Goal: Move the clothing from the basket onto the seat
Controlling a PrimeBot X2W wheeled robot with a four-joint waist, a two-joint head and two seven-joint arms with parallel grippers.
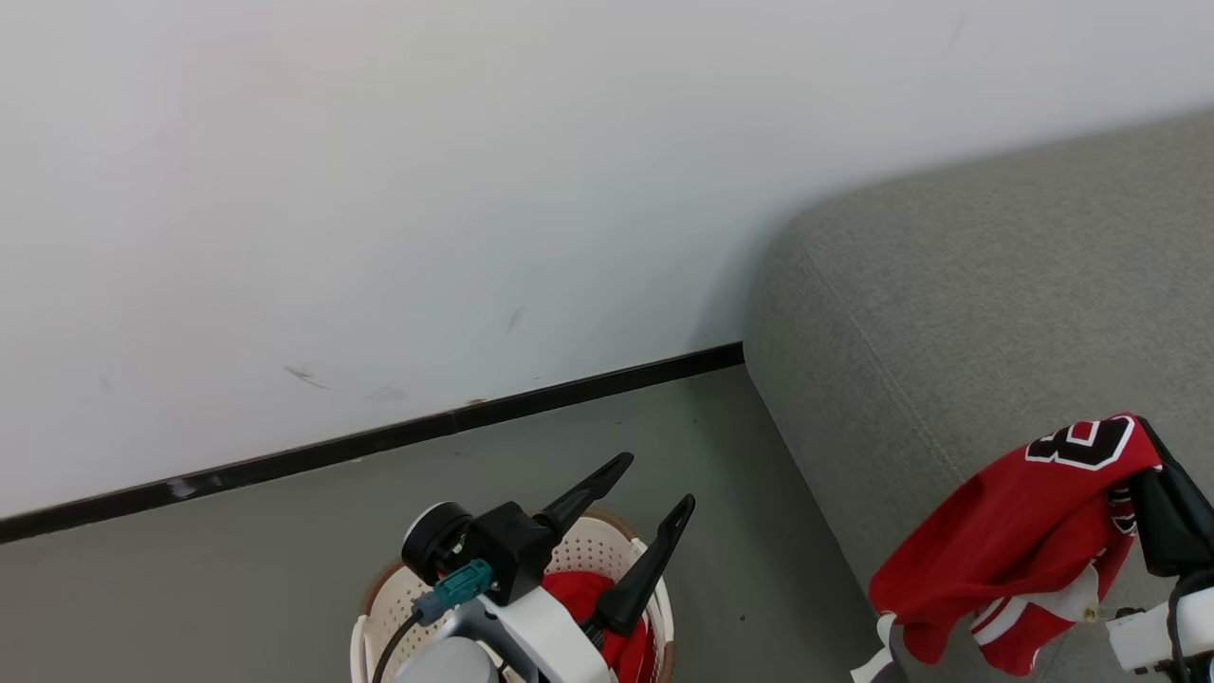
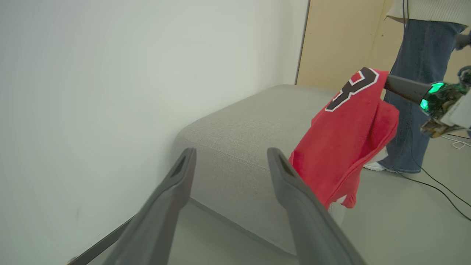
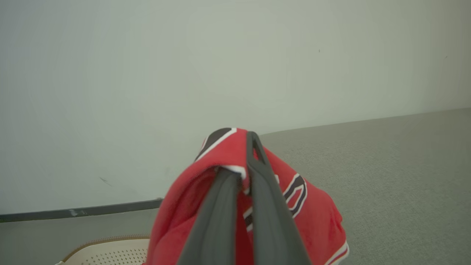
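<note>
Left of the sofa [image 1: 948, 285], a white wall [image 1: 379, 190] meets the grey floor [image 1: 237, 588] along a black skirting board [image 1: 379, 441]. The laundry basket [image 1: 593, 548] stands on that floor, left of the sofa and apart from it, with a red jersey [image 1: 574, 590] lying inside. The left gripper [image 1: 654, 482] hangs over the basket, its two dark fingers spread wide with nothing between them; in the left wrist view it [image 2: 231, 154] points toward the sofa's [image 2: 250, 121] end.

The sofa's grey cushion top is bare further back. At the sofa's near end a second red jersey [image 1: 1005, 531] with a black-and-white number hangs bunched, lifted by the right gripper [image 1: 1152, 455]. The right wrist view shows that gripper [image 3: 241, 162] with its fingers pressed together, pinching a fold of this jersey [image 3: 184, 206] near a white-trimmed edge. In the left wrist view the jersey's [image 2: 346, 140] lower hem dangles beside the sofa's corner; I cannot tell whether it touches the fabric.

Beyond the sofa, to the right, a person in blue jeans [image 2: 415, 92] stands before a tan wooden panel [image 2: 338, 40], with cables [image 2: 441, 187] on the floor.
</note>
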